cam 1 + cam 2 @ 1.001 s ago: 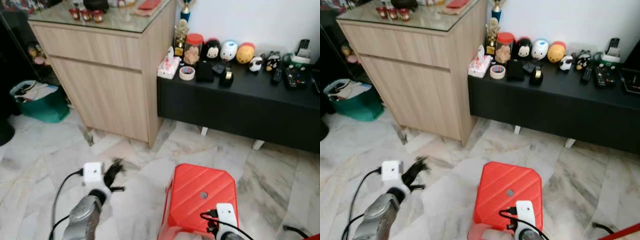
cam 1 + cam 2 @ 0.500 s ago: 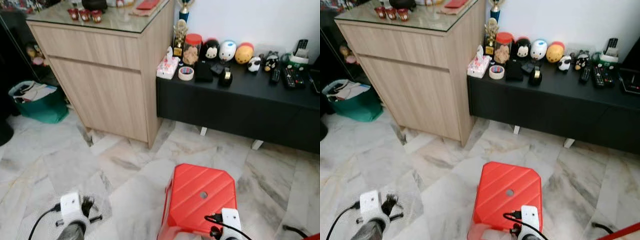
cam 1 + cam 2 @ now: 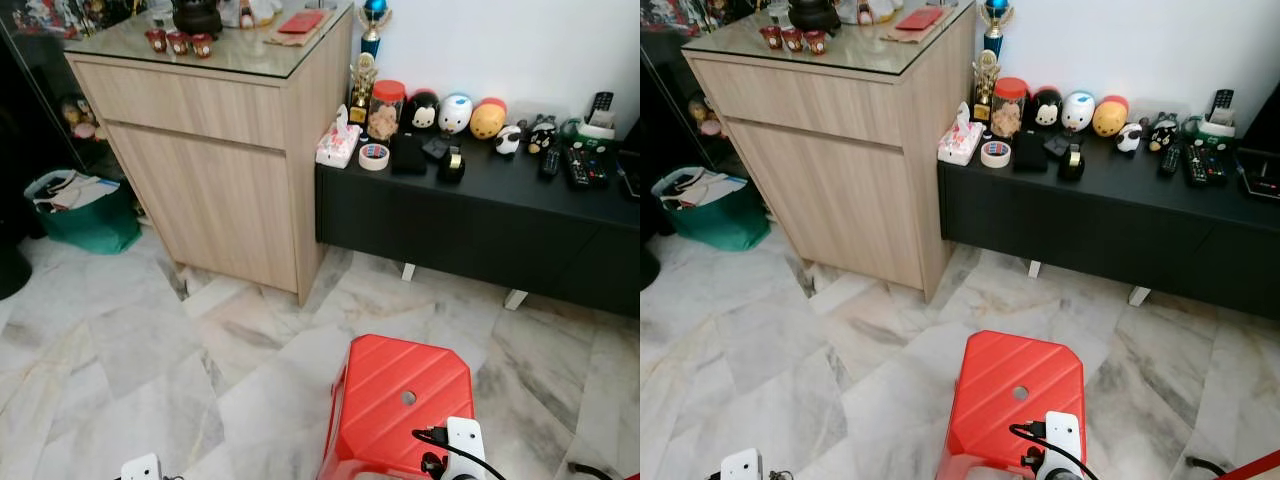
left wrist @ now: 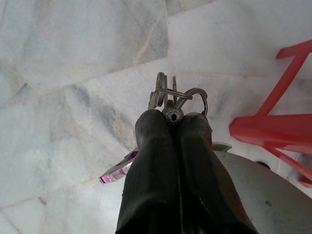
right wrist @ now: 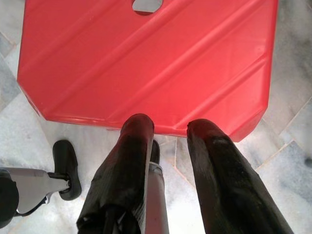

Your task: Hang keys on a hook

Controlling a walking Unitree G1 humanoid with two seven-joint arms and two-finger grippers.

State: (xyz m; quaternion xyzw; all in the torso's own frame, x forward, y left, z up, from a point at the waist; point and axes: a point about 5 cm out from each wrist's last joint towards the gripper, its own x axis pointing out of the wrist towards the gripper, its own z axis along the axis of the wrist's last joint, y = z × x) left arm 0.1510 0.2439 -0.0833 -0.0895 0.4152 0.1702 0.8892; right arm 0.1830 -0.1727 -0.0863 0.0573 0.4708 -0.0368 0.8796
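Marble floor point(image 3: 120, 340), wooden cabinet point(image 3: 215, 150) beside low black sideboard point(image 3: 480, 215), red stool point(image 3: 405, 395), white wall point(image 3: 520, 40).

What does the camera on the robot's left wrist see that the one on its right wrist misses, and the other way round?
The left wrist view alone has the left gripper, its fingers pinched shut on a ring of keys, with a purple tag hanging beside them.

The right wrist view alone has the right gripper, fingers apart and holding nothing, above the near edge of the red stool's ridged seat, whose round hole shows.

Both take in the marble floor and some of the red stool.
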